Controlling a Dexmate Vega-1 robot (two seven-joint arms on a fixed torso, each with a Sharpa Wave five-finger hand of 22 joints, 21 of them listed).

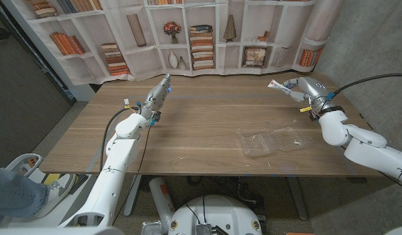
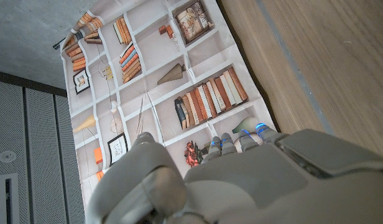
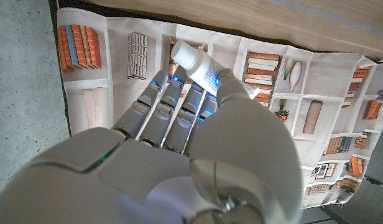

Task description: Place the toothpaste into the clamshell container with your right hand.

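White toothpaste (image 3: 198, 67) is already lifted off the counter (image 1: 201, 124), pinched between thumb and fingers of the right hand (image 1: 304, 87) at the far right. What is left, as I judge it, is the carry back to the clear clamshell (image 1: 271, 140), which lies open near the right front edge, well apart from the hand, and the release into it. Left hand (image 1: 156, 98) hovers at far left, fingers straight, holding nothing.
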